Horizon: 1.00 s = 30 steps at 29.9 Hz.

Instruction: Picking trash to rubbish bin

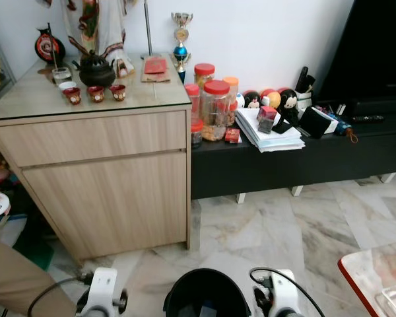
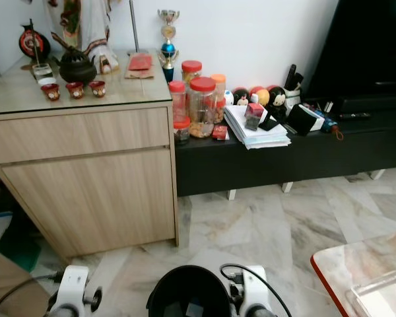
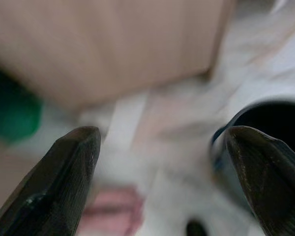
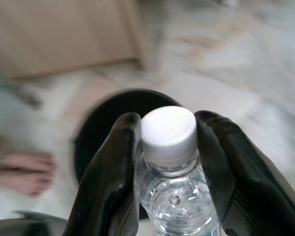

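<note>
The right gripper is clamped on a clear plastic bottle, its two black fingers pressing the neck just below the white cap. This grip near the top lets the body hang free — probably so the bottle can drop straight once released. In the right wrist view the black rubbish bin lies directly beyond the cap, so the bottle is held above or just beside the bin's mouth; which of the two cannot be settled.

In the head views the bin stands on the marble floor between both silver wrists, in front of a wooden cabinet.

The left gripper carries nothing — its fingers are spread wide, the bin rim just beside one fingertip. A person's bare foot rests on the floor near the bin.
</note>
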Tool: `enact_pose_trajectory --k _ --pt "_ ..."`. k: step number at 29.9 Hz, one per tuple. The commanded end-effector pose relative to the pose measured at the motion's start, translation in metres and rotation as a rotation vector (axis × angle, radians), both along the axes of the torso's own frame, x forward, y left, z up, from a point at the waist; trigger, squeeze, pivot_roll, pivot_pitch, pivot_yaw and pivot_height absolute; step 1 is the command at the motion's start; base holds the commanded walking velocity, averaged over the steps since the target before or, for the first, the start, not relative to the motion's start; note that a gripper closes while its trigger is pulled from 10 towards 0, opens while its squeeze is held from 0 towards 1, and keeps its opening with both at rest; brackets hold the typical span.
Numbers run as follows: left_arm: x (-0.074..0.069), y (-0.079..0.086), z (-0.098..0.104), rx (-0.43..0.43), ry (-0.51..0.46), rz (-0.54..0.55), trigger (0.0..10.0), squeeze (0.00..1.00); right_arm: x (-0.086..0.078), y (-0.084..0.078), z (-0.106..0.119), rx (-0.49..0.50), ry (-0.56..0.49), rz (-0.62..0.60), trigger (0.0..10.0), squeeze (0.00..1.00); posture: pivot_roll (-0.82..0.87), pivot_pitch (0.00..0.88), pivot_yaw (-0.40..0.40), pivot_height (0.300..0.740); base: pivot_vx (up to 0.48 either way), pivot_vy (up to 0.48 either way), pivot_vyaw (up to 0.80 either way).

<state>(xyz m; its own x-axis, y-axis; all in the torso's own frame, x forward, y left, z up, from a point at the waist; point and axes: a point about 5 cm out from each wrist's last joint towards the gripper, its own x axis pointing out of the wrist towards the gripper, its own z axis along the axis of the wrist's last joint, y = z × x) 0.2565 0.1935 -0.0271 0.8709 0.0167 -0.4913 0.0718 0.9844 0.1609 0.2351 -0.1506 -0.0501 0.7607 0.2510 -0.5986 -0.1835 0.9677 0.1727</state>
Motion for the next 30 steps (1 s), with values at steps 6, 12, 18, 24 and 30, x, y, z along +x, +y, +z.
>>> enact_pose_trajectory --k 6,12,18,24,30 --pt "0.026 -0.044 0.025 -0.044 -0.126 -0.267 10.0 0.00 0.015 0.018 0.012 0.032 -0.052 0.101 10.0 0.00 0.16 0.057 -0.050 0.740 0.000 0.000 0.00" --pt "0.039 -0.106 0.058 -0.185 -0.256 -0.596 10.0 0.00 0.032 0.047 0.028 0.059 -0.126 0.162 10.0 0.00 0.17 0.068 -0.050 0.740 0.000 0.000 0.00" --pt "0.030 -0.114 0.053 -0.240 -0.226 -0.629 10.0 0.00 0.043 0.059 0.037 0.068 -0.153 0.125 10.0 0.00 0.18 0.076 -0.044 0.740 0.000 0.000 0.00" --pt "0.022 -0.110 0.049 -0.275 -0.199 -0.614 10.0 0.00 0.050 0.064 0.044 0.053 -0.178 0.100 10.0 0.00 0.18 0.080 -0.040 0.740 0.000 0.000 0.00" --pt "0.016 -0.101 0.042 -0.294 -0.154 -0.600 10.0 0.00 0.052 0.067 0.045 0.048 -0.176 0.099 10.0 0.00 0.19 0.082 -0.039 0.740 0.000 0.000 0.00"
